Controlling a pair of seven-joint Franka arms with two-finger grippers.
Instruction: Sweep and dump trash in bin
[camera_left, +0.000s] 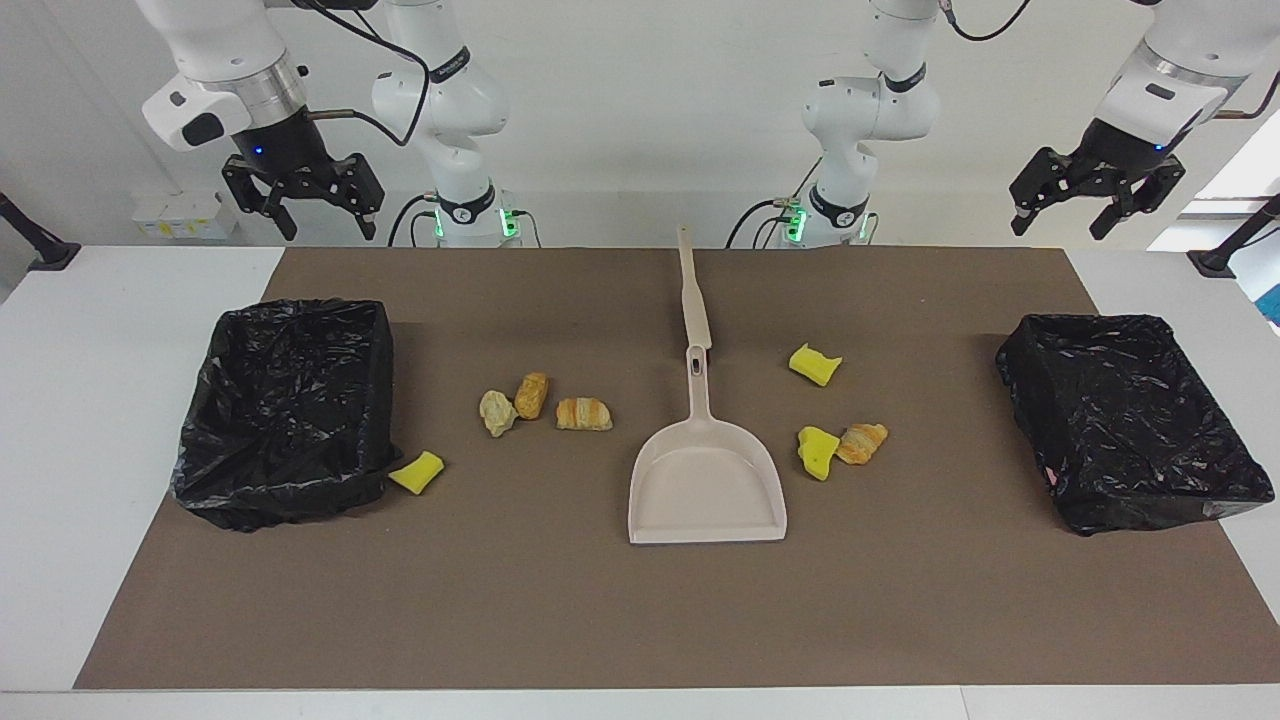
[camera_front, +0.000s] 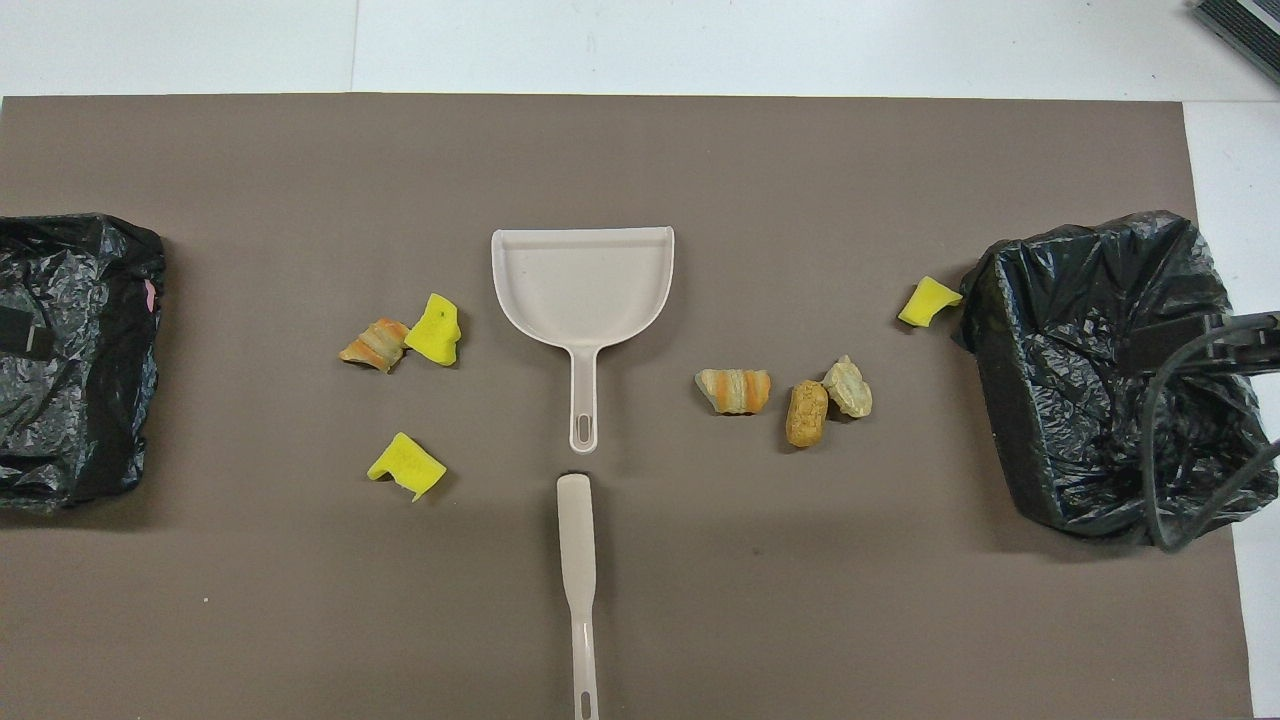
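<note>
Evidently I am at the very start: from the facing view, my right gripper (camera_left: 303, 205) hangs spread and empty above the desk's robot-side edge, toward the right arm's corner, and my left gripper (camera_left: 1085, 195) hangs spread and empty over the other robot-side corner. Nothing is swept yet. Next I judge one gripper must take the brush handle (camera_left: 692, 295), the other the dustpan (camera_left: 706, 485).

From overhead, the trash (camera_front: 785, 392) lies scattered on the mat (camera_front: 640, 620) both sides of the dustpan, one yellow wedge (camera_front: 928, 301) touching the bin (camera_front: 1100, 370) at the right arm's end. My right gripper shows over the bin at the right edge; the second bin (camera_front: 70, 350) and brush are cut off.
</note>
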